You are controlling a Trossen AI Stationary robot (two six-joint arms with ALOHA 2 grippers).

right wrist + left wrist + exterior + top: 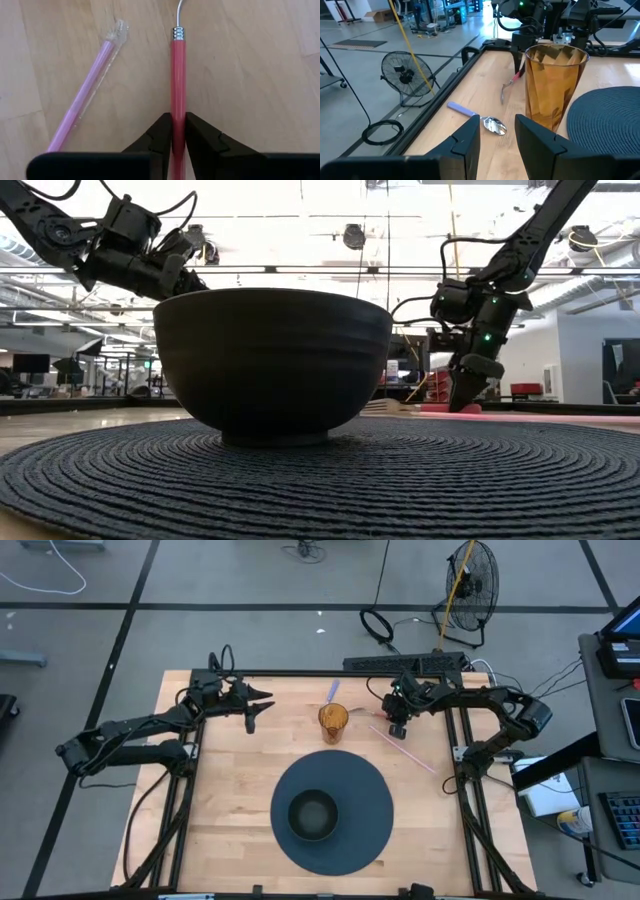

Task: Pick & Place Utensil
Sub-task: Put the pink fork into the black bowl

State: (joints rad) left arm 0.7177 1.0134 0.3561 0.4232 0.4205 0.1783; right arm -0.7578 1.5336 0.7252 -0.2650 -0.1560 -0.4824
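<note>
A fork with a red handle lies on the wood at the table's far right, tines toward the amber cup. My right gripper stands over it, shut on the handle, and shows in the high view too. A spoon with a purple handle lies just beyond the cup. My left gripper is open and hovers left of the cup, pointing at the spoon and touching nothing. A dark bowl sits on a round dark placemat. My right gripper pinches the fork's red handle between its two fingers, one on each side of it. The fingers come from above, pointing down. The fork's metal neck and tines still lie on the table.
A pink straw in a clear wrapper lies on the wood beside the fork, running toward the table's right edge. The black frame rail borders the table's far side. Bare wood lies left of the placemat.
</note>
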